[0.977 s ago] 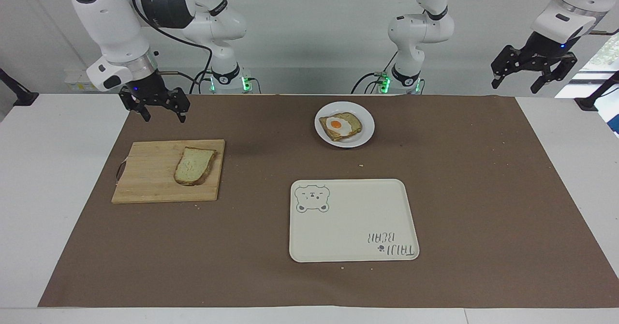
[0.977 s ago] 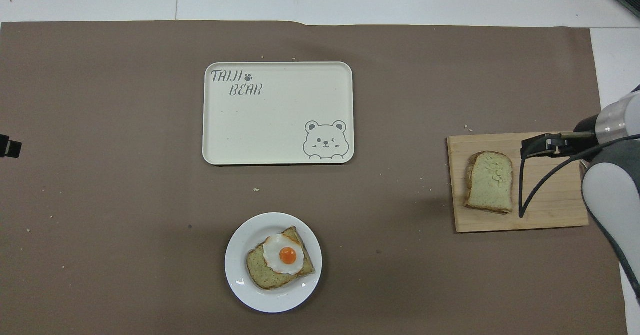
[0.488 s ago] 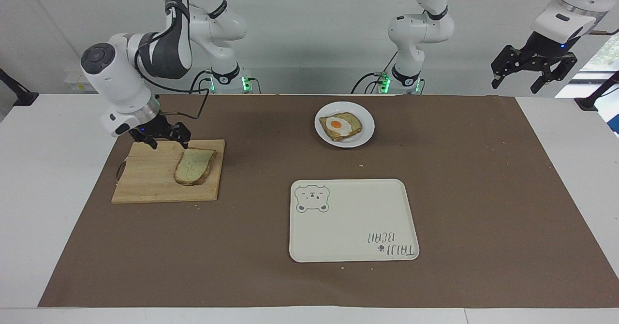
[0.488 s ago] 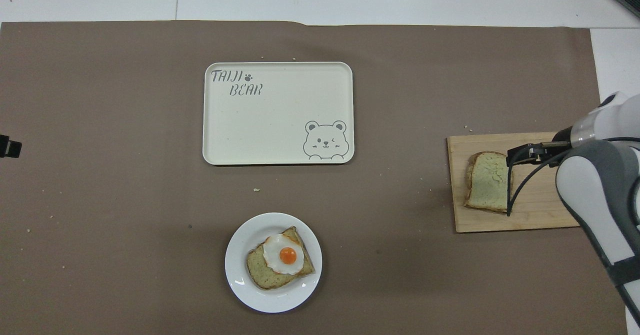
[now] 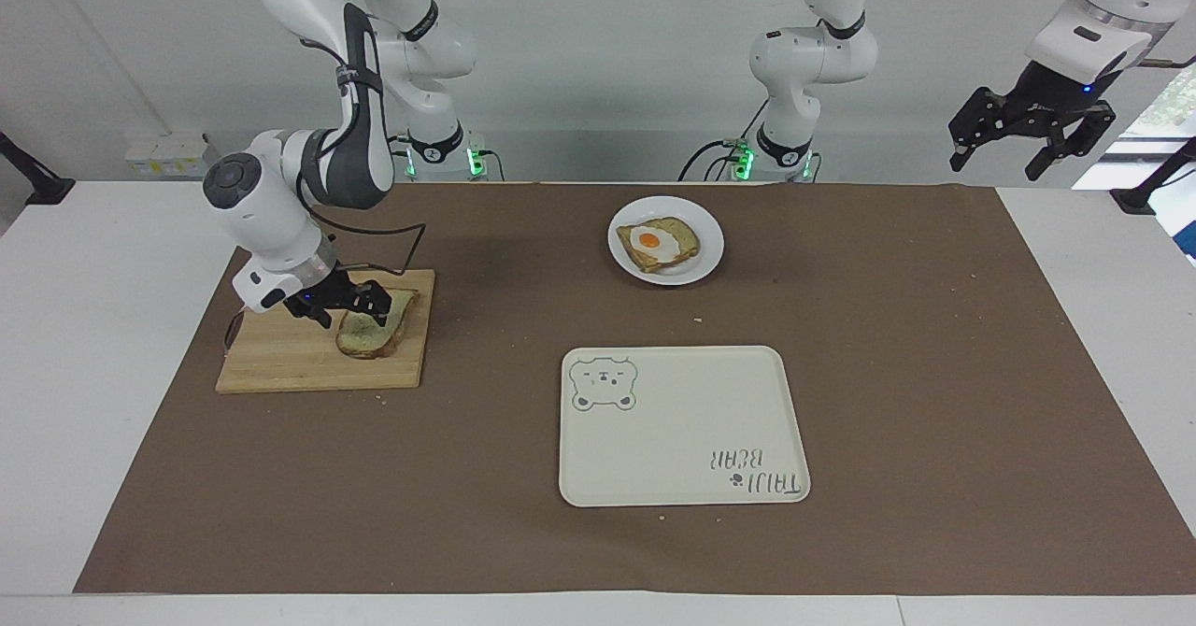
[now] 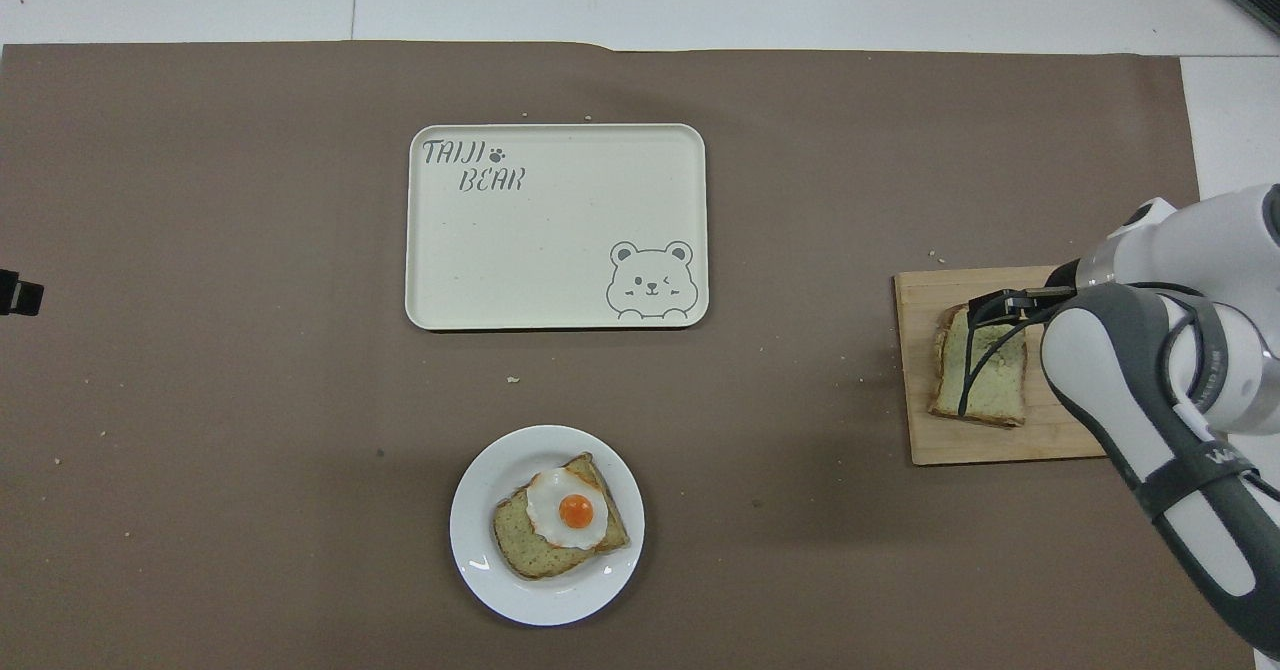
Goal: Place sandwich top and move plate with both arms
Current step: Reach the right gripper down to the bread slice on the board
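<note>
Right pincer (image 5: 353,308), its fingers spread, hangs low over the sandwich top (image 5: 376,321) on the wooden board (image 5: 280,355), the bread just toward 4 o'clock of it in the facing view with its long way running 1 to 7, while the left pincer (image 5: 1032,135) waits well apart, also spread.

The right arm bends low, its tool (image 5: 353,311) spread and angled down near the tabletop. The left tool (image 5: 1031,136) hangs raised, spread.
</note>
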Motion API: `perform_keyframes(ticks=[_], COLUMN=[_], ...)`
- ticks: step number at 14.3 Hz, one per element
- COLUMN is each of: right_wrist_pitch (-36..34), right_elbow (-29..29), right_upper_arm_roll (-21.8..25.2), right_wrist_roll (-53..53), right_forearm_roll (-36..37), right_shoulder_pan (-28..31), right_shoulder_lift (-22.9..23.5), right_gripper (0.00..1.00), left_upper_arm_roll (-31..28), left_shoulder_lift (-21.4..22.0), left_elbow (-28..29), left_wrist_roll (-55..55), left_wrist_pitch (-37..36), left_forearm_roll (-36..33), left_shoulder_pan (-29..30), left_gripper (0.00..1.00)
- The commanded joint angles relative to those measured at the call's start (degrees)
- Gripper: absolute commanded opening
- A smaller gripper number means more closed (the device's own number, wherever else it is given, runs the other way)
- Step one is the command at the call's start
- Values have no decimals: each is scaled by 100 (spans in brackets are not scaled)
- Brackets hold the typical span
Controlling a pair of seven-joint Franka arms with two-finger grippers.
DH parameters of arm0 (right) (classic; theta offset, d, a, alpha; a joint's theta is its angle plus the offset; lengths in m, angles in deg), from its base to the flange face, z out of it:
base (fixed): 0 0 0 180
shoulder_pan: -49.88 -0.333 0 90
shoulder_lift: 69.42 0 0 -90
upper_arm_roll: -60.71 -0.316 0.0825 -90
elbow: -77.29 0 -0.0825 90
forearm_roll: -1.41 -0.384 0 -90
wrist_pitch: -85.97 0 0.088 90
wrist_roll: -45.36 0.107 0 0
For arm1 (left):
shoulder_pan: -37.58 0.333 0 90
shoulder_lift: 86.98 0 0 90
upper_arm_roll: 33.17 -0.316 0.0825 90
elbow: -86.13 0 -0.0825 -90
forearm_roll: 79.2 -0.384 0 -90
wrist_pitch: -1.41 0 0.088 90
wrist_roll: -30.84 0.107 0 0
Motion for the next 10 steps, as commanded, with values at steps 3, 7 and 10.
perform_keyframes(ticks=[3, 7, 10], right_wrist_pitch=[380, 547, 556], right_elbow=[-657, -842, -904], right_upper_arm_roll=[-27, -27, -27], right_wrist_roll=[-508, -771, -806], right_forearm_roll=[-425, -743, -786], right_shoulder_pan=[453, 532, 524], right_shoulder_lift=[-65, -4, 23], right_gripper=[100, 100, 82], left_upper_arm_roll=[40, 40, 40], left_shoulder_lift=[-3, -3, -3], left_elbow=[-96, -96, -96], left_wrist_roll=[11, 2, 11], left_wrist_pitch=[-140, -140, -140], left_forearm_roll=[-23, -23, -23], left_shoulder_pan=[69, 69, 69], left_gripper=[100, 100, 100])
